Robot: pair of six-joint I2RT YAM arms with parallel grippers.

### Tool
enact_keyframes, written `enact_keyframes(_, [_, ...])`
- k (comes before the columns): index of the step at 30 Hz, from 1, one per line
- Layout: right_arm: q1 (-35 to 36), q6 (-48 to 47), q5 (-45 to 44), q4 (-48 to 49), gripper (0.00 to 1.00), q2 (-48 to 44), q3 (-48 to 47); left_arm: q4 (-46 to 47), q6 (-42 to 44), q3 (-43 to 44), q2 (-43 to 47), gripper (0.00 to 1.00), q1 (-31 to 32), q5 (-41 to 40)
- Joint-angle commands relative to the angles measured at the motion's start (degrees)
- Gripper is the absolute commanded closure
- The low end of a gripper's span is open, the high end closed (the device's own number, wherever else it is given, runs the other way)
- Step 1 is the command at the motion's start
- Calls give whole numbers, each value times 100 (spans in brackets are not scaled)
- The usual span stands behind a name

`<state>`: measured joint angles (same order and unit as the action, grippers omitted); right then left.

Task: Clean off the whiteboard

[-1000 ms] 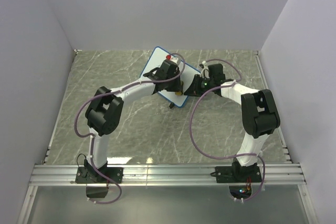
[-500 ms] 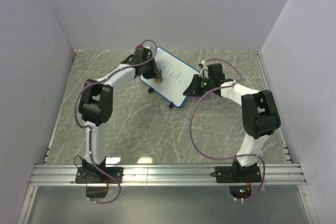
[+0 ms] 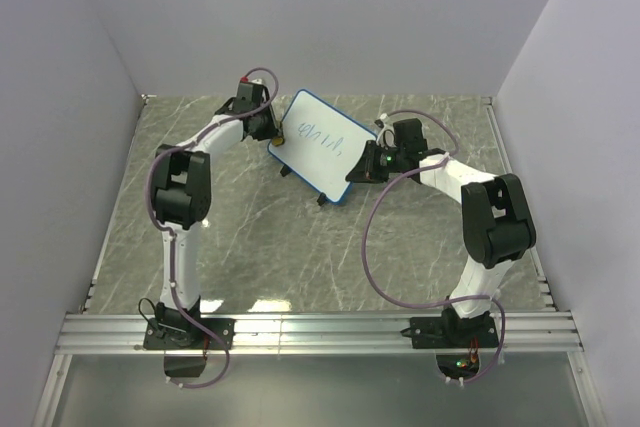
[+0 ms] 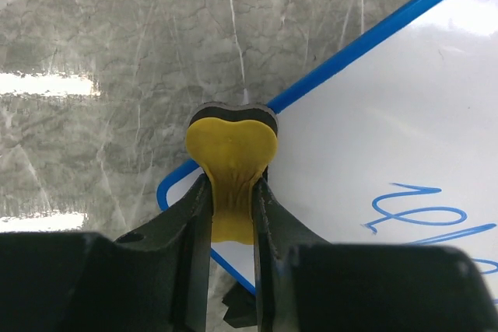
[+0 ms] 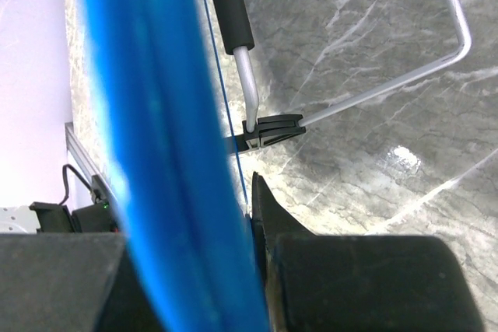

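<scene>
left fingers [image 4: 191,219]: pinching the yellow eraser [image 4: 231,145] at the whiteboard [image 3: 322,147] corner
right fingers [image 5: 268,223]: clamped on the whiteboard's right edge
whiteboard: blue scribbles [image 4: 420,211] on it, standing on the table [image 3: 250,237]

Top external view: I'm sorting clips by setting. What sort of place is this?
Probably a lab robot workcell: plain pale walls box in a marble-patterned table, and the left arm and right arm are bolted to a metal rail.

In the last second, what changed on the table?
The left gripper, pinching the yellow eraser, swept left across the whiteboard to its left corner, uncovering the blue scribbles. The right gripper kept gripping the whiteboard's right edge; the whiteboard stayed put.
</scene>
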<state>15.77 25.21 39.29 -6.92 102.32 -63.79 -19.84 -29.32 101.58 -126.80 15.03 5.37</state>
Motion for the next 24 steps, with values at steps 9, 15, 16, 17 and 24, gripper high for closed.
enact_keyframes(9, [163,-218,-18,-1066,100,270,165,455,321,-491,297,100,1036,895])
enact_keyframes(15, [172,-183,-18,-1031,100,332,130,-134,471,353,-81,100,1862,984])
enact_keyframes(16, [172,-183,-18,-1040,100,332,113,-204,428,380,-99,100,1933,1045])
enact_keyframes(17, [172,-183,-26,-1048,100,341,104,-214,392,389,-90,100,2003,1089])
enact_keyframes(24, [163,-157,-44,-1005,100,376,68,-240,251,90,-20,100,2549,1502])
